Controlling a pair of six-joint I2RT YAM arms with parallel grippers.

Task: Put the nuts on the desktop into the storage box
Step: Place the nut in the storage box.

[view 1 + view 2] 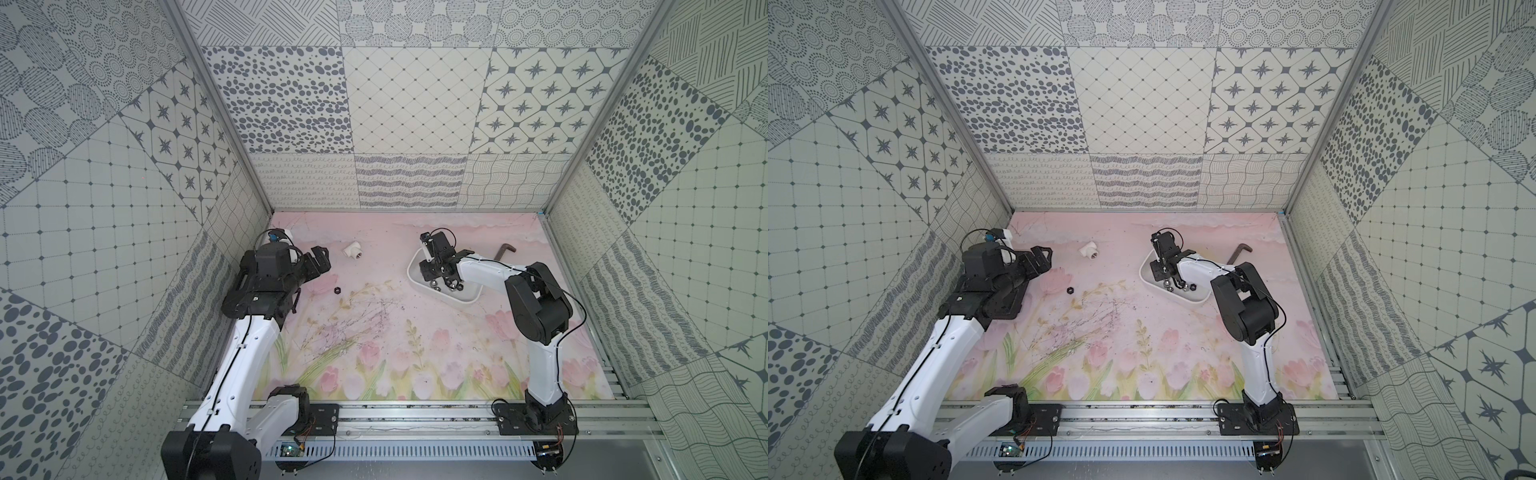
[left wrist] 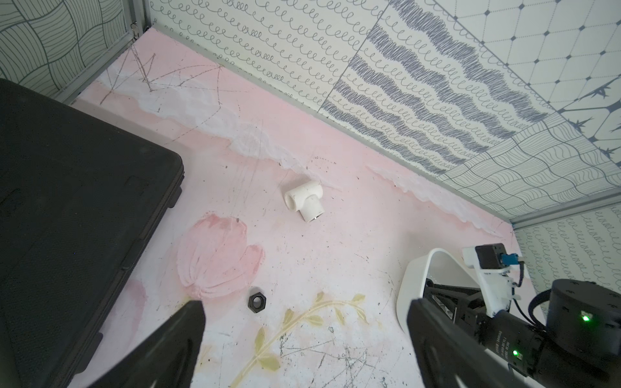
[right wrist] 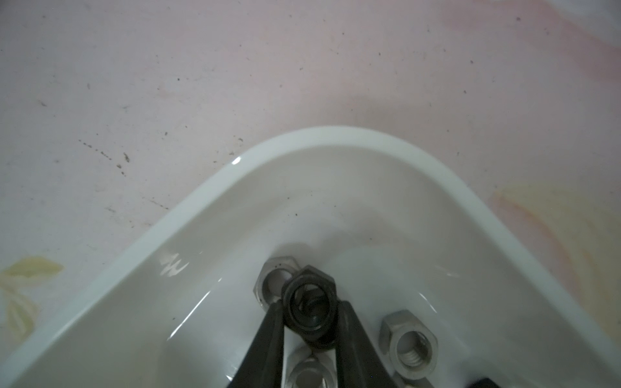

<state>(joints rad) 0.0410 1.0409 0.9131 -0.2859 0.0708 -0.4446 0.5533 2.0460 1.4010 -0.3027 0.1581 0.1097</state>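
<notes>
My right claw (image 3: 309, 307) is pinched narrow on a black hex nut (image 3: 309, 295), one finger on each side of it. The nut hangs inside the storage box (image 3: 215, 188), just above its white floor and near a rounded corner. Three silver hex nuts (image 3: 408, 347) lie on the box floor right around my fingers. Whether the held nut touches the one beneath it, I cannot tell.

My left claw (image 2: 304, 304) stands wide with nothing in it, well apart from the box. A loose black nut (image 2: 257, 302) lies flat on the desktop (image 1: 374, 332) between that claw and the box, clear of both. The white tee fitting (image 2: 304, 200) sits on the same side of the box, further off. The hex key (image 1: 505, 251) lies near the box on its opposite side.
</notes>
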